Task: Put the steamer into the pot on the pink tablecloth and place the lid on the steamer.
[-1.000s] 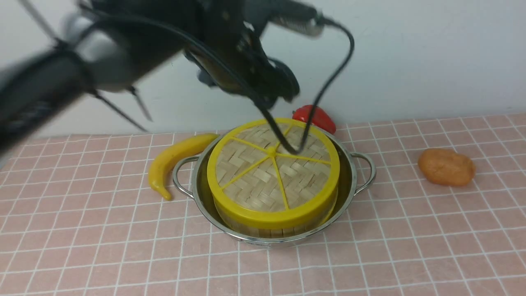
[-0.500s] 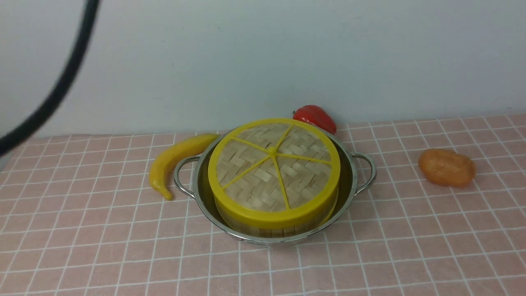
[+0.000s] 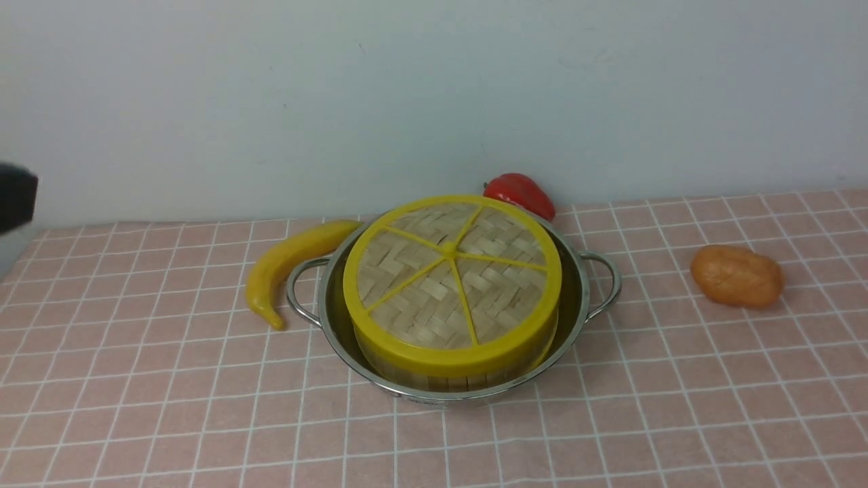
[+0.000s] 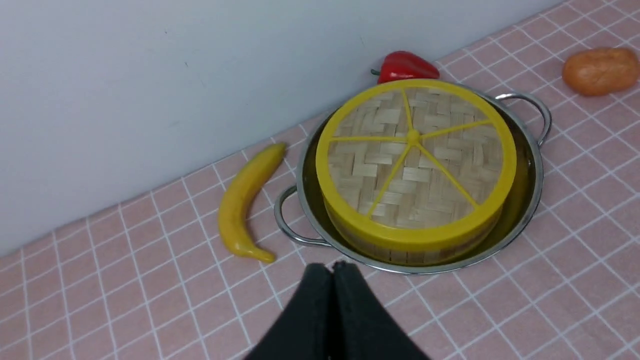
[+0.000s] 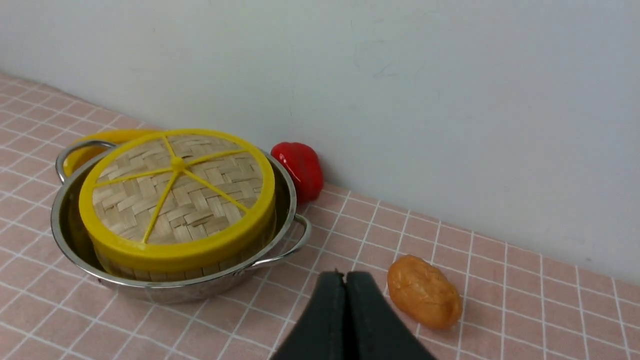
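The steel pot (image 3: 580,298) stands on the pink tablecloth (image 3: 678,407). The bamboo steamer (image 3: 447,376) sits inside it, only its side wall showing under the lid. The woven lid (image 3: 451,281) with yellow rim and spokes lies flat on the steamer. The same stack shows in the left wrist view (image 4: 415,160) and the right wrist view (image 5: 175,195). My left gripper (image 4: 332,267) is shut and empty, above the cloth in front of the pot. My right gripper (image 5: 345,275) is shut and empty, between the pot and the orange potato. Neither gripper shows in the front view.
A yellow banana (image 3: 285,261) lies just left of the pot. A red pepper (image 3: 521,193) sits behind it by the wall. An orange potato (image 3: 736,274) lies to the right. A dark piece of the left arm (image 3: 15,196) shows at the left edge.
The left arm, which hung over the pot and lid, has pulled back to the left and almost out of the front view. The pot, steamer and lid have not moved.
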